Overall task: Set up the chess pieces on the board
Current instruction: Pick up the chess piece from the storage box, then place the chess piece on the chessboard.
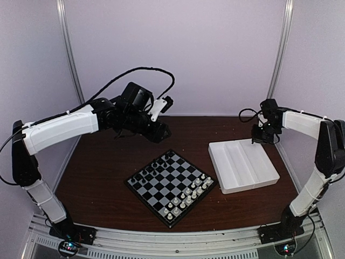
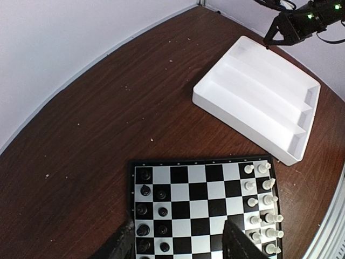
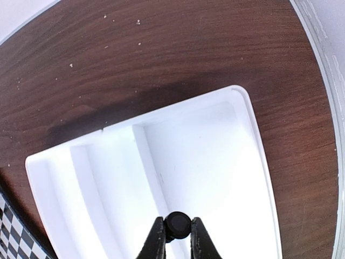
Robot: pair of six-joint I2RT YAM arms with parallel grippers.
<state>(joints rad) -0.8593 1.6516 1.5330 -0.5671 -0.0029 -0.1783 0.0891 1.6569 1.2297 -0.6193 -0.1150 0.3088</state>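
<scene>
One black piece (image 3: 177, 225) is sitting pinched in my R claw (image 3: 177, 222), w/ the fingers pressing in on its round head from both sides. It's over the wide compartment of the white tray (image 3: 221, 151), just beside a divider and well apart from the board (image 1: 161, 190); can't tell if it's off the tray floor yet. Grip is looking thin: I'm catching only the head, right at the fingertips, so the piece could be squirting out or swinging while I'm lifting, esp. if I'm accelerating hard. If it's dropping over the table (image 1: 102, 178), it's prob rolling somewhere awkward. Next worry is the carry. I'm needing to clear the tray wall, then cross to the far side of the board, where the other black chessmen (image 2: 144, 189) are standing close together. Coming down tilted or off-square, I'm risking knocking a neighbour over. My L claw (image 2: 180, 245) is hanging spread, holding nothing, right above that same black side. Both arms would be wanting one spot & could be clashing unless L is backing off first. White chessmen (image 2: 264, 200) are standing on the side nearer the tray, in my path. Letting go too high is also risking a topple, b/c the base is small.
</scene>
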